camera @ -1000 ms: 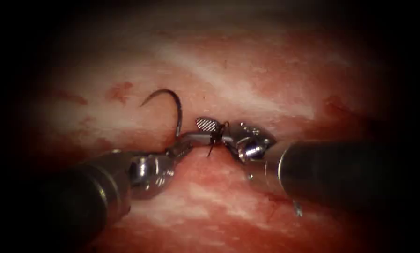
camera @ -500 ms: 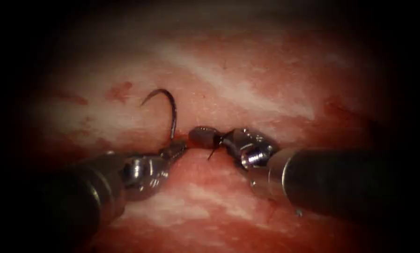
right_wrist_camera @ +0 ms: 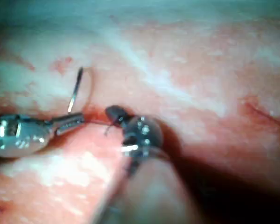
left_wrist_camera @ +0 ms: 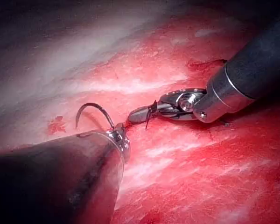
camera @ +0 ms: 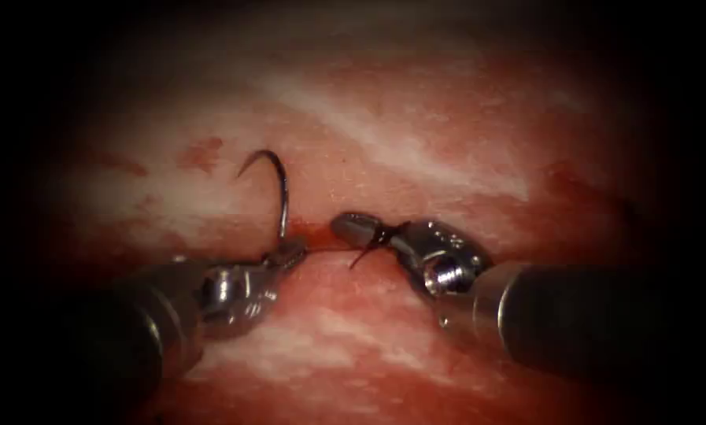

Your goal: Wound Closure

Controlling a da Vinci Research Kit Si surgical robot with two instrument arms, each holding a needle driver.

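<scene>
At centre of the endoscope view, on pale pink-and-red pork tissue (camera: pixel 447 142), a dark horizontal cut (camera: pixel 321 236) with red fluid (camera: pixel 309 233) pooled along it. Just left of that cut, the left arm's small silver two-jawed tool (camera: pixel 290 252), jaws clamped on the tail end of a thin dark curved steel needle (camera: pixel 280 189). Needle standing free above the tissue, arcing up and over to the left, sharp tip (camera: pixel 241 175) hanging in the air on the left side of the cut, not in the tissue. From the clamped end, a fine dark thread (camera: pixel 325 250) running right along the cut toward the right arm's silver needle driver (camera: pixel 351 227). Right tool's jaws pressed together, tip lying at the cut's upper edge. Short dark cut ends of thread (camera: pixel 368 245) sticking out from behind those jaws; gripped there or merely caught, cannot be told.

Seen from the left wrist: same needle (left_wrist_camera: pixel 95 111) rising off the left tool (left_wrist_camera: pixel 120 135), right tool (left_wrist_camera: pixel 142 113) close beside, apart from it.

Seen from the right wrist: right tool (right_wrist_camera: pixel 114 112) beside the left tool (right_wrist_camera: pixel 72 122), needle (right_wrist_camera: pixel 76 91) upright between tissue and lens.
</scene>
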